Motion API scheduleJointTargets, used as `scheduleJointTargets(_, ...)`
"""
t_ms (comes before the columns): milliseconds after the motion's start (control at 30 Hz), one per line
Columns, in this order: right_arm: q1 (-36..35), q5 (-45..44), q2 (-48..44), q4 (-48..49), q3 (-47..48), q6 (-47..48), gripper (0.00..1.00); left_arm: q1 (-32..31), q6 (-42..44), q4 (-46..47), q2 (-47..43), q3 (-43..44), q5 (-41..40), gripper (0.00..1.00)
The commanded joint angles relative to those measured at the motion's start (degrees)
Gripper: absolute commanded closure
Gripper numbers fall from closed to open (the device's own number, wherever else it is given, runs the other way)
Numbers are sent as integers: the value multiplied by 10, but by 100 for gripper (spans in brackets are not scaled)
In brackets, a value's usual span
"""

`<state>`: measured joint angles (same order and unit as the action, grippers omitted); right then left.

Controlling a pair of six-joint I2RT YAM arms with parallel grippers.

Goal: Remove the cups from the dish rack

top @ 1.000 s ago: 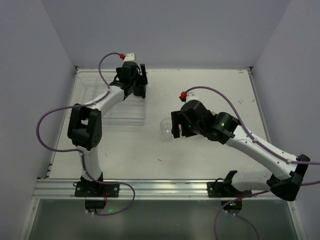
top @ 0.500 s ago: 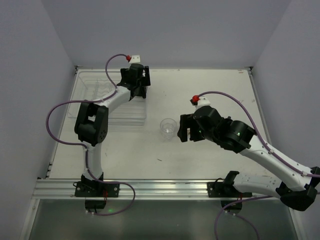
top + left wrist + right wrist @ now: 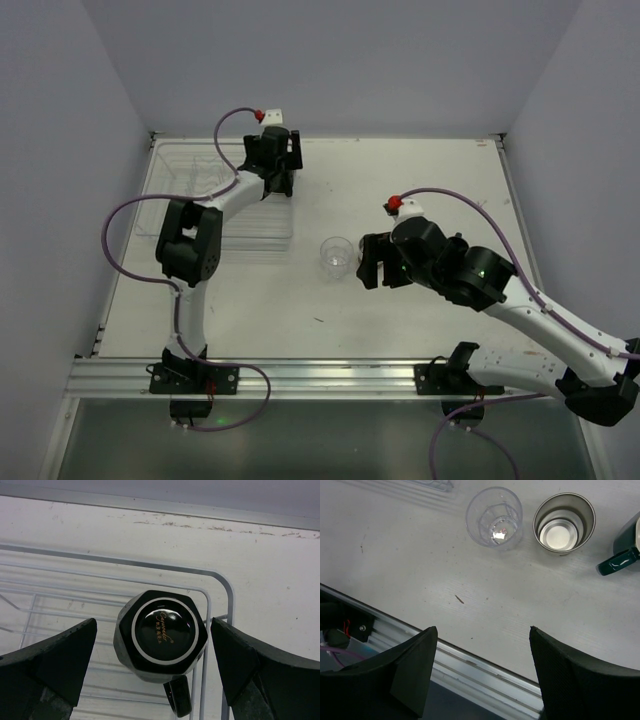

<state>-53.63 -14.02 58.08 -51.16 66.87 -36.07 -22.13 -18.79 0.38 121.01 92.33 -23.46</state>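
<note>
Top: left gripper [image 3: 272, 172] held over dish rack's [image 3: 255, 228] far-right corner; right gripper [image 3: 368, 262] just right of clear cup [image 3: 337, 255], set on table [image 3: 430, 180]. Left wrist: jaws wide, upside-down black mug [image 3: 162, 630] between them, ungripped; descent and closing judged next. Right wrist: jaws wide, empty.

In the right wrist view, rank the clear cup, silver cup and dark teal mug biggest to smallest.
Silver cup and clear cup: nearly alike, silver rim perhaps slightly wider.
Dark teal mug: cut off by the frame edge; its visible part looks smallest, true rank unsure.
</note>
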Motion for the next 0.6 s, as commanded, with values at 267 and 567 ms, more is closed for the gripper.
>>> scheduleJointTargets(267, -3, 0, -5, 21, 1, -6, 23, -4, -1, 11, 23, 43, -23, 0)
scheduleJointTargets(567, -3, 0, -6, 25, -1, -6, 23, -4, -22, -10, 27, 45, -18, 1)
